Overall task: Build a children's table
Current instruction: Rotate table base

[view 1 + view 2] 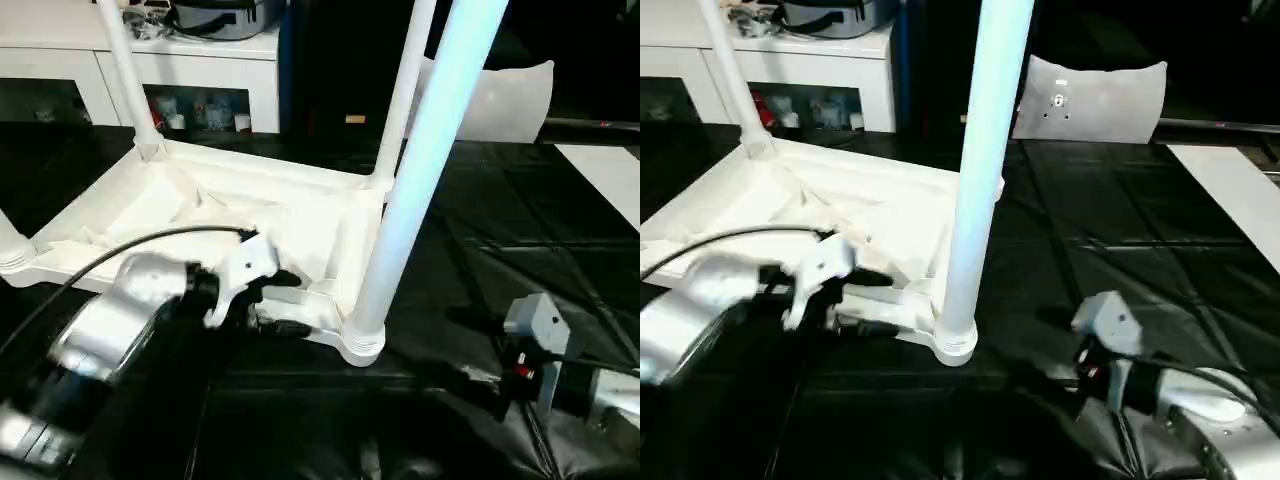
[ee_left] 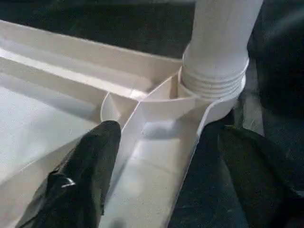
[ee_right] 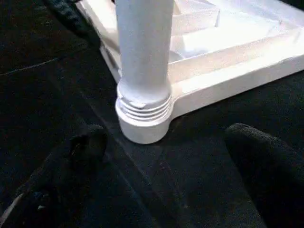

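**Near corner leg seated; both claws parted, nothing gripped**

Silver forearms are seen closest to the head camera, one at each lower corner of the view. Beyond them the table top (image 1: 230,215) lies upside down on the black cloth (image 1: 1120,250), ribbed underside facing up. Legs are seen standing in the corner sockets; the near leg (image 1: 420,170) rises almost straight up from its socket (image 1: 362,340), its long axis near vertical with a slight lean.

Relation for the coming move: the near leg stands between the two claws. The left gripper (image 1: 272,300) is at the table top's near rim, just beside the socket; the right gripper (image 1: 1090,365) is set further off over the cloth, with the leg ahead of it. The left arm is judged the nearer.

Left claw: fingers parted. One black finger (image 2: 90,166) lies over the ribbed channel inside the rim, the other outside over the cloth, so the rim is straddled. Contact cannot be told; nothing is clamped.

Right claw: jaws wide apart, empty, with the leg base (image 3: 142,109) seen between the fingertips but well clear of them.

Judgement: assembly looks nearly complete; the seating of this leg appears to be the step in hand.
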Controlling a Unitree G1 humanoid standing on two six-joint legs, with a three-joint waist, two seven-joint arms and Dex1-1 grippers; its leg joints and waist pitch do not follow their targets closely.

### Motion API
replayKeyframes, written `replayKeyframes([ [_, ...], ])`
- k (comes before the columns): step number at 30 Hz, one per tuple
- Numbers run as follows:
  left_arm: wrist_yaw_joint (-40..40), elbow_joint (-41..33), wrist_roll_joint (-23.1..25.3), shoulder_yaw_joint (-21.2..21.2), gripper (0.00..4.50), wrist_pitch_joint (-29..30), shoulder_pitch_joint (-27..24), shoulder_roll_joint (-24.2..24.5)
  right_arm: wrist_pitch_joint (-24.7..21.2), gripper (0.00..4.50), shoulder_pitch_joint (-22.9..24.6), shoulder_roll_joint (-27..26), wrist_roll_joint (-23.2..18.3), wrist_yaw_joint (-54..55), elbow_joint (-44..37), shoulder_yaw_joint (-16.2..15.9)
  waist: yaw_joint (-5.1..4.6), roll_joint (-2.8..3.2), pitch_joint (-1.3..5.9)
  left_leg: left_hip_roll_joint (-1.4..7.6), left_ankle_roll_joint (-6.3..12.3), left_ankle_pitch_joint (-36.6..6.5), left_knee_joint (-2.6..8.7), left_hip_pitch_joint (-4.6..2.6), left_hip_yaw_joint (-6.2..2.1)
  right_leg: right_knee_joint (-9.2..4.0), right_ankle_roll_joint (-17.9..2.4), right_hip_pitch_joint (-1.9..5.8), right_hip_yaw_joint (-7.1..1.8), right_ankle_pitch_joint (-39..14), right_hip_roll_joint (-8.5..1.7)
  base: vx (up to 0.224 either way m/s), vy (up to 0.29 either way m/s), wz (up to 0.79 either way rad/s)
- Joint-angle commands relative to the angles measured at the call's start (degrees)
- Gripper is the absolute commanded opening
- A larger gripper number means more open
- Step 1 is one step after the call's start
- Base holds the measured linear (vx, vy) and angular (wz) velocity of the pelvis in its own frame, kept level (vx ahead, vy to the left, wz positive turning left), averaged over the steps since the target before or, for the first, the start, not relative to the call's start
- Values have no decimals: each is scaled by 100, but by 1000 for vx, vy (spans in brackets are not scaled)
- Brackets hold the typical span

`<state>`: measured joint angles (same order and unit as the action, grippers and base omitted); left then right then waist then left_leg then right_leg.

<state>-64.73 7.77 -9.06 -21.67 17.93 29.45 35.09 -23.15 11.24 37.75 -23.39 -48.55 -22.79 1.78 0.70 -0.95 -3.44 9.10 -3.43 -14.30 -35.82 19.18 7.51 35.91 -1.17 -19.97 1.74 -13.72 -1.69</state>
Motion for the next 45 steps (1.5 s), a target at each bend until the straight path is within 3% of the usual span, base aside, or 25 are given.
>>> replayKeyframes([
  [1, -169, 151, 111, -127, 355, -122, 125, -9, -59, 450, 35, -1, -39, 28, -159, 28, 17, 45, 287, 391, 291, -424, 482, 51, -92, -445, -1412, 212, -326, -506, -637, 0, 0, 0],
  [2, -414, 338, 111, -235, 343, -221, 238, -48, -22, 450, 81, -47, -9, 58, -198, -8, 34, 110, 280, 390, 306, -361, 487, 52, -95, -440, -1424, 204, -327, -426, -639, 0, 0, 0],
  [3, -425, 347, 111, -240, 343, -225, 244, -51, -17, 450, 82, -50, -5, 61, -199, -11, 21, 81, 278, 386, 318, -375, 486, 48, -79, -458, -1417, 196, -328, -425, -631, 0, 0, 0],
  [6, -662, 782, 251, -423, 308, -560, 468, -188, 179, 450, -7, -247, 246, 268, -71, -197, 19, 101, 289, 380, 294, -336, 479, 54, -64, -454, -1459, 209, -330, -426, -639, 0, 0, 0],
  [9, -691, 940, 325, -464, 286, -700, 538, -231, 188, 450, -25, -272, 244, 278, -53, -247, 25, 105, 290, 377, 295, -384, 481, 56, -48, -474, -1428, 214, -332, -565, -638, 0, 0, 0],
  [12, -870, 1587, 493, -529, 268, -1075, 845, -418, 130, 450, -43, -329, 251, 234, -76, -436, 25, 111, 297, 398, 266, -411, 487, 50, -31, -475, -1393, 210, -326, -618, -636, 0, 0, 0],
  [18, -1130, 1686, 515, -610, 233, -1084, 863, -375, 155, 450, -20, -327, 285, 186, -56, -521, 22, 91, 297, 422, 281, -374, 496, 54, -21, -447, -1467, 206, -332, -360, -647, 0, 0, 0],
  [21, -1135, 1741, 543, -603, 198, -1149, 860, -389, 178, 450, -63, -327, 306, 182, 4, -542, 30, 100, 286, 425, 273, -420, 499, 49, -17, -460, -1470, 198, -333, -496, -657, 0, 0, 0],
  [22, -1106, 1875, 611, -591, 194, -1292, 873, -431, 214, 450, -112, -314, 342, 176, 80, -560, 24, 57, 283, 424, 281, -431, 503, 55, -14, -465, -1454, 198, -329, -563, -647, 0, 0, 0],
  [24, -1095, 1971, 656, -582, 166, -1378, 883, -465, 233, 450, -140, -301, 372, 186, 127, -570, 22, 64, 281, 420, 276, -439, 500, 51, -8, -475, -1432, 191, -331, -654, -654, 0, 0, 0],
  [29, -961, 2235, 839, -642, 146, -1648, 902, -542, 264, 450, -195, -276, 443, 190, 206, -610, 31, 56, 295, 429, 307, -326, 492, 63, -8, -466, -1384, 201, -335, -567, -670, 0, 0, 0],
  [34, -963, 2298, 887, -654, 102, -1696, 890, -545, 256, 450, -163, -286, 466, 218, 143, -626, 34, 72, 293, 442, 330, -300, 499, 59, -6, -451, -1435, 195, -333, -378, -670, 0, 0, 0],
  [41, -959, 2460, 948, -640, 35, -1670, 947, -623, 193, 450, -198, -302, 461, 254, 84, -625, 49, 71, 266, 443, 262, -527, 514, 43, 3, -498, -1390, 176, -338, -807, -676, 0, 0, 0],
  [45, -744, 2520, 922, -467, 19, -1181, 971, -764, 181, 450, -272, -322, 433, 280, 100, -614, 66, 56, 266, 451, 231, -541, 522, 36, 11, -500, -1370, 170, -341, -897, -681, 0, 0, 0],
])
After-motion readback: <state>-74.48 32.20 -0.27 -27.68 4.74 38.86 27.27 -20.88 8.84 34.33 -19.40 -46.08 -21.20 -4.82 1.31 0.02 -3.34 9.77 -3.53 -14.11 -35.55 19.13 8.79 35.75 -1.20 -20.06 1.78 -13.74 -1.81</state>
